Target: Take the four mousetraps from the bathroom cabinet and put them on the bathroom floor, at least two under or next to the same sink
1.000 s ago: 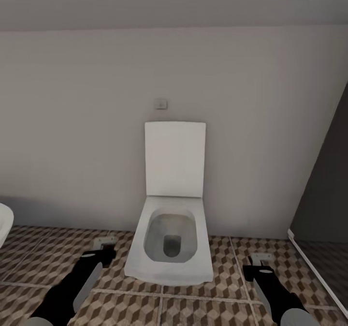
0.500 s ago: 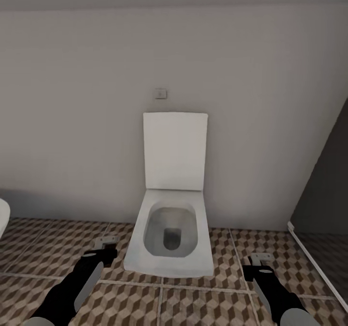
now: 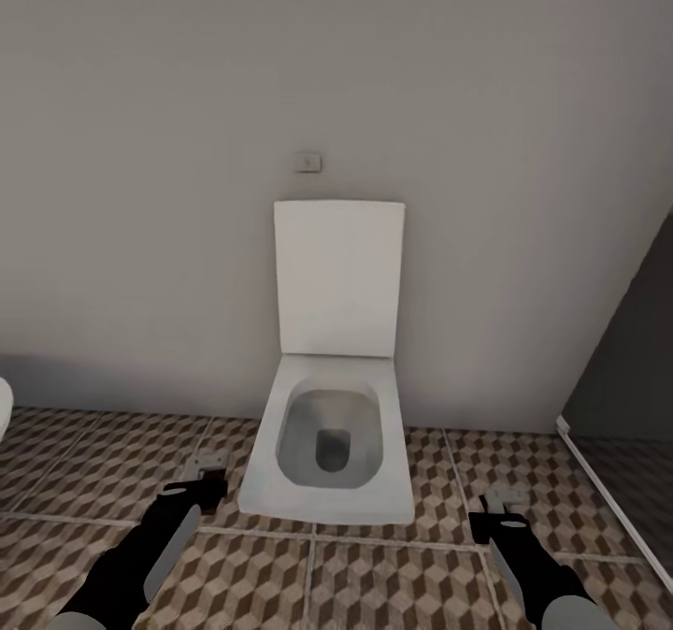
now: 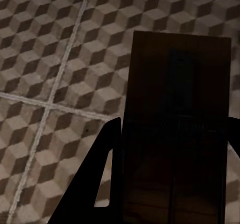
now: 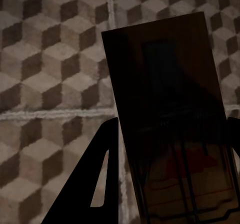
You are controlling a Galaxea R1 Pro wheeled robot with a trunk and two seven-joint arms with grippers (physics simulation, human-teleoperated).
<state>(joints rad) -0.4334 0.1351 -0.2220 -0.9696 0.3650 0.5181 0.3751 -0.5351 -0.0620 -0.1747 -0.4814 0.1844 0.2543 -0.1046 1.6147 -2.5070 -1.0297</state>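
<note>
two mousetraps (image 4: 176, 124) (image 5: 170, 119) lengthwise between fingers

Two mousetraps, flat dark brown rectangular boards with dark metal parts, are carried above the bathroom floor (image 3: 393, 583), one clamped between the fingers of each claw. The left claw (image 3: 207, 470) grips one mousetrap (image 4: 176, 129); the right claw (image 3: 505, 500) grips the other mousetrap (image 5: 170, 114), which shows a red mark near the gripped end. The floor's large square tiles carry a brown, beige and white cube pattern with pale grout lines.
</note>
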